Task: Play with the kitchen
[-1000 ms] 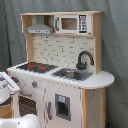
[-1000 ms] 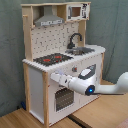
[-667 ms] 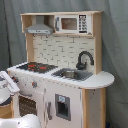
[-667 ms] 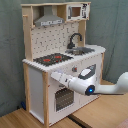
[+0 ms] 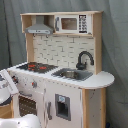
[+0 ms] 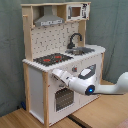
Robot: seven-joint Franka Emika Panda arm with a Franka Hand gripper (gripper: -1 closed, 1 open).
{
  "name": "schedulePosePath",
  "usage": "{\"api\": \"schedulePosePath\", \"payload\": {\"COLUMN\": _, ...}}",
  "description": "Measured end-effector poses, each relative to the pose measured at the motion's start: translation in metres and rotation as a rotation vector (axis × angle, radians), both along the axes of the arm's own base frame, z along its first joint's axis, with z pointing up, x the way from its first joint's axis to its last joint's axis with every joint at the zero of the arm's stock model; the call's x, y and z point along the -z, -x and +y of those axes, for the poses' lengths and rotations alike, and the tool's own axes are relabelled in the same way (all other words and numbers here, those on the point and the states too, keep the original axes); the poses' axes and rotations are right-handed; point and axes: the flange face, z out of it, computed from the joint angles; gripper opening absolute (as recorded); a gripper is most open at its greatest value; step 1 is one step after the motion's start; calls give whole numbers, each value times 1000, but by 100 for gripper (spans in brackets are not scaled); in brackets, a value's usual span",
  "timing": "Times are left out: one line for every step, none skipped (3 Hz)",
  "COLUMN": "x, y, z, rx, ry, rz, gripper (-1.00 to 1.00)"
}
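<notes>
The kitchen (image 5: 65, 95) is a large white and light-wood toy with a black hob (image 5: 37, 66) with red rings, a sink (image 5: 73, 74), a black faucet (image 5: 84, 59), a grey hood (image 5: 39, 29) and a small microwave (image 5: 73, 23). In the second exterior view the kitchen (image 6: 37, 92) stands at centre, and my gripper (image 6: 56, 75) sits right at its front face. It is just below the hob (image 6: 52, 59) and above the oven window (image 6: 62, 99). In the first exterior view only part of my white arm (image 5: 7, 86) shows, at the left edge against the kitchen's front.
A grey curtain (image 5: 116, 50) hangs behind the kitchen. In the second exterior view the kitchen stands on a wooden surface (image 6: 95, 115). My white arm (image 6: 114, 88) reaches in from the second exterior view's right. A white rounded body (image 5: 22, 121) fills the first exterior view's bottom left.
</notes>
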Motion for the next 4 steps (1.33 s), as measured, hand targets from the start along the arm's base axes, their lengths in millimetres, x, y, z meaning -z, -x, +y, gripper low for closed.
{"api": "schedulePosePath", "payload": {"x": -1, "y": 0, "z": 0, "rx": 3, "ry": -111, "rz": -1, "gripper": -100}}
{"api": "schedulePosePath", "payload": {"x": -1, "y": 0, "z": 1, "rx": 6, "ry": -229, "rz": -2, "gripper": -100}}
{"api": "schedulePosePath", "payload": {"x": -2, "y": 0, "z": 1, "rx": 9, "ry": -335, "rz": -2, "gripper": -100}}
{"api": "schedulePosePath", "payload": {"x": -3, "y": 0, "z": 1, "rx": 11, "ry": -436, "rz": -3, "gripper": -100}}
